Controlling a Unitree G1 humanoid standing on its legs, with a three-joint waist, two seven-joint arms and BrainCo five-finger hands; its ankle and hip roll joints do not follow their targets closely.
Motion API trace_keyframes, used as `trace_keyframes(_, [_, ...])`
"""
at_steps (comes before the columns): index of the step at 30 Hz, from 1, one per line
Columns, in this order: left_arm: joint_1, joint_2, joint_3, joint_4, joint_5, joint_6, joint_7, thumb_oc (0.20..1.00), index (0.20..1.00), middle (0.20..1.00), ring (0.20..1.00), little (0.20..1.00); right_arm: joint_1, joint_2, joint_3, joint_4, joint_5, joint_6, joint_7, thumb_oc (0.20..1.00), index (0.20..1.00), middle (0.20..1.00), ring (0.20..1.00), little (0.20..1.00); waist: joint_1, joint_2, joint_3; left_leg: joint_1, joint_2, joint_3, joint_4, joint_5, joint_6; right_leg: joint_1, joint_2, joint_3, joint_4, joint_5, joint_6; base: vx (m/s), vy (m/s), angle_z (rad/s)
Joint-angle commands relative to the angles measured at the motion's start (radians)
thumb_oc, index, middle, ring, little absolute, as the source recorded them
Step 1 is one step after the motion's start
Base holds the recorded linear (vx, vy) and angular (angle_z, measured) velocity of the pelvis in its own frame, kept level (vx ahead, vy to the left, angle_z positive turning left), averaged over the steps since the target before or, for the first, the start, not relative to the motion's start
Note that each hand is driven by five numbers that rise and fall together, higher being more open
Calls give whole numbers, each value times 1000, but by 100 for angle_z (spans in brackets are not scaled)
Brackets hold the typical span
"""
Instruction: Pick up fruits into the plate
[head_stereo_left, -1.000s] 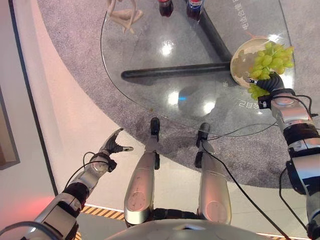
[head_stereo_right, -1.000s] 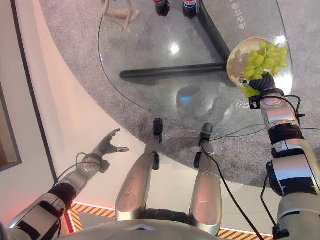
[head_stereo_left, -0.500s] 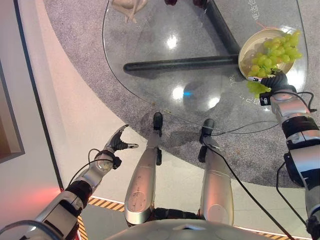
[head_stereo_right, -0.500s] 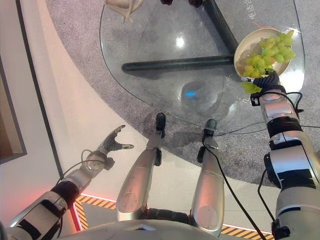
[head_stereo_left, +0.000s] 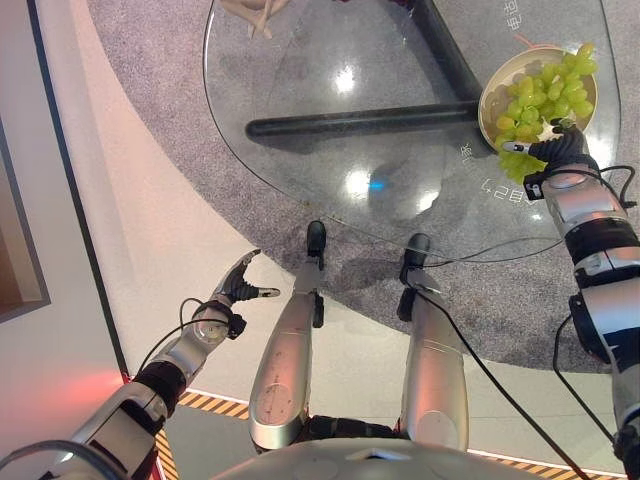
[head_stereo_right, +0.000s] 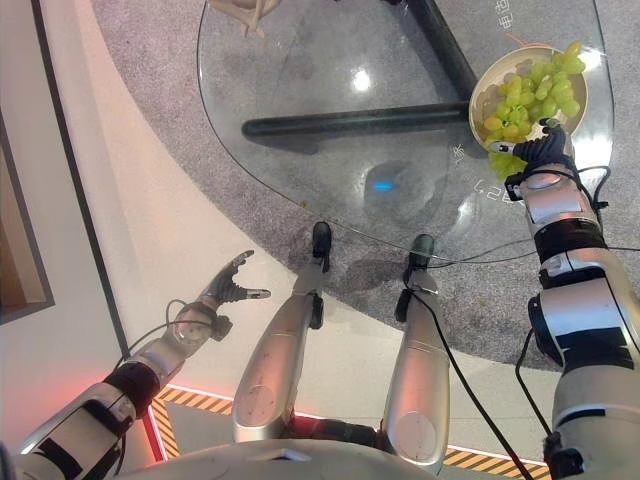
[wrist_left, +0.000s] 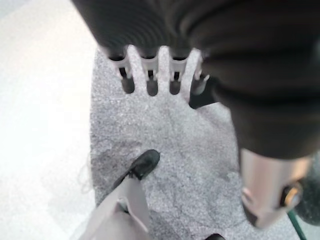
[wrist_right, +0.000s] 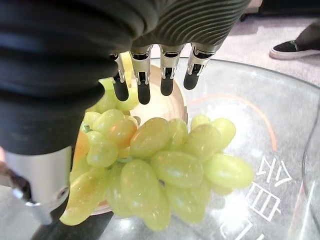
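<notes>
At the far left, the left hand (head_stereo_left: 237, 291) hangs low beside the round glass table (head_stereo_left: 300, 120), over the pale floor, fingers relaxed and spread, holding nothing. Across the tabletop to the right, a bunch of green grapes (head_stereo_left: 540, 95) lies in the shallow cream-coloured round plate (head_stereo_left: 494, 92), part of the bunch spilling over the near rim. The right hand (head_stereo_right: 541, 150) hovers just above the grapes, fingers (wrist_right: 143, 85) straight and parted, gripping nothing.
</notes>
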Motion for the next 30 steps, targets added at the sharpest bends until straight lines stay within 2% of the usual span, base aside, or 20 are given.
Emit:
trace_keyframes(1, [17,-3,-6,17,-25,-32,3,1000,1000,1000,1000,1000,-2,-96,53,-45,-34,1,-52,1000,1000,1000,1000,1000,-8,10,-35,42,-67,11,112,-192,48,78,104,-44,-70,-18,-29,0,0,0])
trace_keyframes(10, [38,-16,66,83,-15,-31,-37,1000,1000,1000,1000,1000,161,-62,-59,-183,65,-65,-99,1000,1000,1000,1000,1000,-31,-38,-35,157,-45,24,84,-200,40,194,117,-43,-97,-23,-34,24,21,2])
trace_keyframes(17, [71,-50,125,149,-22,-32,-50,1000,1000,1000,1000,1000,433,48,-194,-315,136,-207,-167,1000,1000,1000,1000,1000,-62,-83,-44,316,-29,45,59,-226,37,367,114,-37,-155,-21,-29,58,47,2])
trace_keyframes(19, [90,-60,140,164,-24,-40,-51,1000,1000,1000,1000,1000,504,82,-214,-342,139,-245,-172,1000,1000,1000,1000,1000,-65,-93,-65,346,-27,50,49,-232,37,402,111,-36,-175,-19,-27,102,46,-3])
trace_keyframes(20, [119,-74,161,180,-18,-53,-61,1000,1000,1000,1000,1000,592,120,-239,-371,136,-292,-177,1000,1000,1000,1000,1000,-67,-105,-94,375,-28,55,40,-238,38,442,108,-33,-199,-17,-24,133,40,-3])
trace_keyframes(22, [147,-86,182,188,-8,-54,-71,1000,1000,1000,1000,1000,673,149,-263,-387,139,-342,-164,1000,1000,1000,1000,1000,-68,-115,-120,402,-30,61,35,-246,39,476,103,-32,-219,-14,-19,117,34,-1])
trace_keyframes(24, [196,-106,218,196,-12,-55,-91,1000,1000,1000,1000,1000,775,206,-286,-403,145,-391,-118,1000,1000,1000,1000,1000,-71,-129,-168,442,-31,71,24,-254,42,524,98,-29,-246,-10,-11,145,42,-1])
trace_keyframes(28, [238,-138,266,231,-34,-54,-124,1000,1000,1000,1000,1000,867,287,-277,-381,163,-431,-54,1000,1000,1000,1000,1000,-74,-143,-228,480,-32,78,15,-260,45,569,93,-29,-265,-8,-6,122,26,1])
trace_keyframes(30, [262,-160,278,284,-22,-31,-138,1000,1000,1000,1000,1000,918,359,-265,-290,212,-451,15,1000,1000,1000,1000,1000,-71,-150,-285,516,-32,84,2,-265,48,608,91,-34,-278,-11,-3,182,31,-4])
